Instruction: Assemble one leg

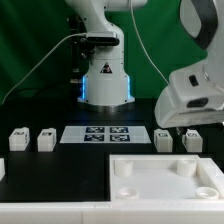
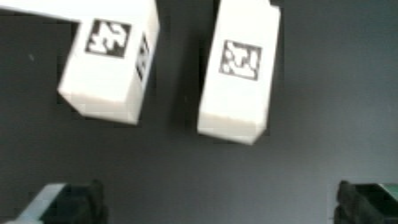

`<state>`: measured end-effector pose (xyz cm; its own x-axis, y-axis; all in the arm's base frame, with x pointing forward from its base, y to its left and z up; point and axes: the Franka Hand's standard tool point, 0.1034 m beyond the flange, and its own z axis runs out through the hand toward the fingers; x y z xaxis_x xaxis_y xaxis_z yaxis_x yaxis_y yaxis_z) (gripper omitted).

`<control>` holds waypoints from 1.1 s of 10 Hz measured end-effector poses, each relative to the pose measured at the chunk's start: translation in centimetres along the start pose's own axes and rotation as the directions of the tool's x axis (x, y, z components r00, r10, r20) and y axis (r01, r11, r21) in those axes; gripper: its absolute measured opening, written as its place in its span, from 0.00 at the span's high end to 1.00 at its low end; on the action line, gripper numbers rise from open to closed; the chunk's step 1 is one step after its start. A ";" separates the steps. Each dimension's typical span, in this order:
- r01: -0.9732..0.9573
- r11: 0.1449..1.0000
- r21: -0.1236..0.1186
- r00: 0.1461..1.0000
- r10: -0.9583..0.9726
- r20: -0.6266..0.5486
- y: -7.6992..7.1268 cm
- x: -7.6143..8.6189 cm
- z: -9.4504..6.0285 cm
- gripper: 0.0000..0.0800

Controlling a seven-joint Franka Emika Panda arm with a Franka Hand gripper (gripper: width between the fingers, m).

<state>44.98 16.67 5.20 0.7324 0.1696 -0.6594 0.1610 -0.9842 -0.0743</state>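
Pincer point(image 2: 217, 203): released, its dark fingertips point(image 2: 68, 200) spread wide; only bare table point(image 2: 214, 165) shows between them, and it grasps nothing.
First leg point(image 2: 240, 75): a white square post lying on the table ahead of the pincer, past the fingertips and not between them. It sits close to the pincer's midline, with its black-and-white tag face up.
Second leg point(image 2: 111, 65): just beside the first leg with a narrow dark gap between them, not touching. It is off toward one fingertip's side, slightly turned, tag face up.
Height of pincer: clear of both legs; neither fingertip touches a post.
Third leg point(image 1: 46, 140) and fourth leg point(image 1: 18, 138): well apart from the pincer, beyond the marker board point(image 1: 108, 134), which lies between them and the pincer.
Panel point(image 1: 150, 168): wide, white, tray-like, with round holes. It is on the table near the pincer, on the camera side in the exterior view, and touches no leg.
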 end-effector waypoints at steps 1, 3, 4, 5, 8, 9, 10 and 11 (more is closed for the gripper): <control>0.036 0.999 -0.015 0.999 -0.035 0.026 0.3 0.1 0.0 0.19; 0.037 0.999 -0.006 0.981 -0.036 0.188 0.3 0.0 0.6 0.19; -0.006 1.000 -0.008 0.981 0.007 0.194 0.1 -0.1 1.0 0.19; -0.060 0.998 -0.014 0.975 0.062 0.215 -0.4 -0.3 2.0 0.19; -0.129 0.991 -0.041 0.964 0.135 0.230 -1.3 -0.1 3.8 0.19; -0.127 0.991 -0.043 0.962 0.134 0.236 -1.4 -0.1 4.6 0.19; -0.127 0.991 -0.044 0.961 0.133 0.243 -1.3 -0.1 5.1 0.19; -0.126 0.991 -0.045 0.959 0.133 0.249 -1.3 -0.1 5.4 0.19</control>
<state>41.13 17.67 1.30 0.5592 0.0185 -0.8288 0.0966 -0.9944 0.0430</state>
